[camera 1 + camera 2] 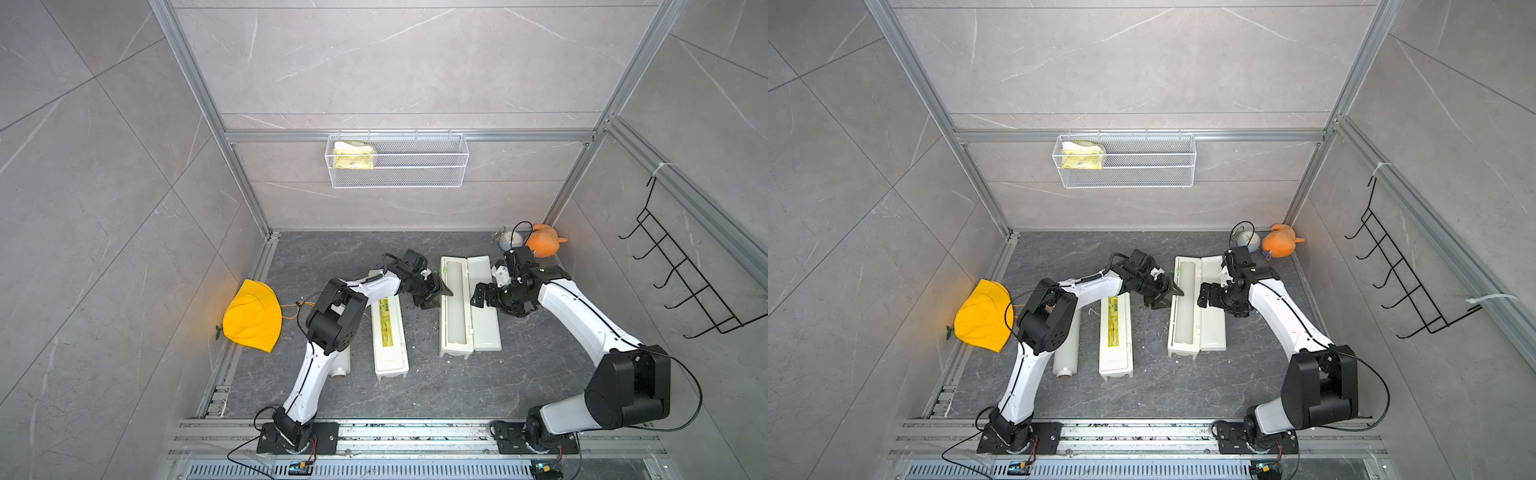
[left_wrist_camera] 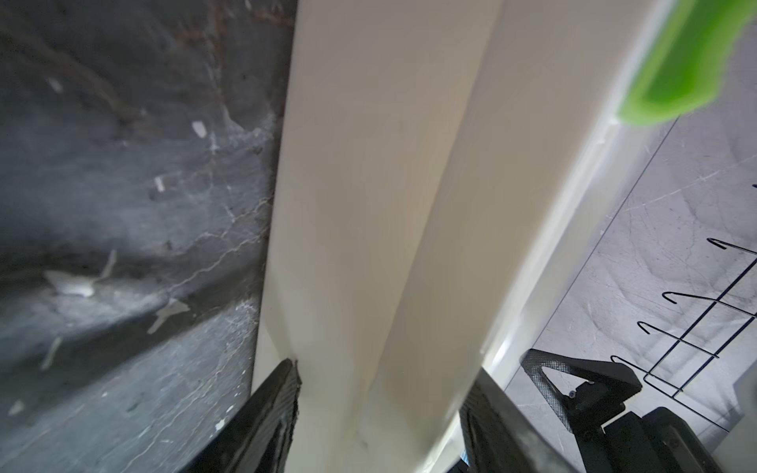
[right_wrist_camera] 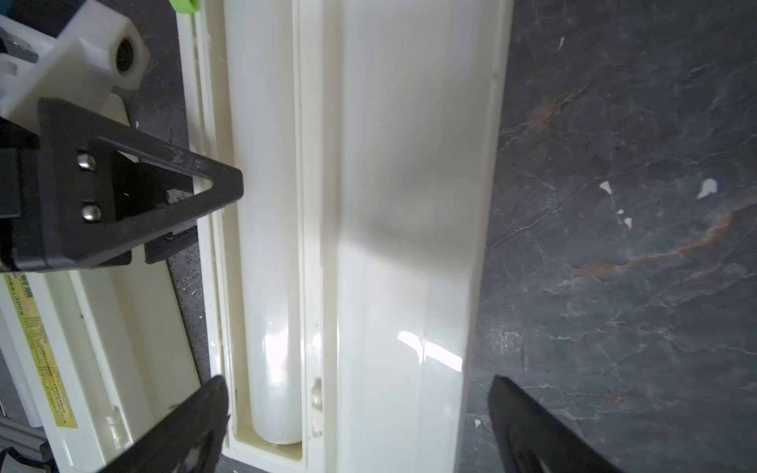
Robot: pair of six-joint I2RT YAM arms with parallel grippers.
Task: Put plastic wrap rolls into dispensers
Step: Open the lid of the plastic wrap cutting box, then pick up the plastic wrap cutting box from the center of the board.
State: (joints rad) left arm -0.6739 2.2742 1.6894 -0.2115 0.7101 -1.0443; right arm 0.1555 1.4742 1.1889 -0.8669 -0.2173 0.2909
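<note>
1. Lying lengthwise on the dark stone counter [image 1: 415, 386] were two cream-white dispensers. The closed dispenser [image 1: 388, 332] had a yellow-green label [image 1: 386, 324] on its lid. The open dispenser [image 1: 486, 328] sat near it, lid laid flat beside its tray.
2. Two translucent-white rolls showed. The seated roll [image 3: 266, 245] filled the open tray. The loose roll [image 1: 1066, 353] lay just beside the closed dispenser, with a brown core at its near end and its far end hidden under the left arm [image 1: 1034, 316].
3. The right gripper [image 1: 477, 296] hung over the open lid, jaws spread wide and empty.
4. The left gripper [image 1: 444, 299] straddled the tray's outer wall. I could not tell whether its jaws clenched it, as the wrist view was blurred.
</note>
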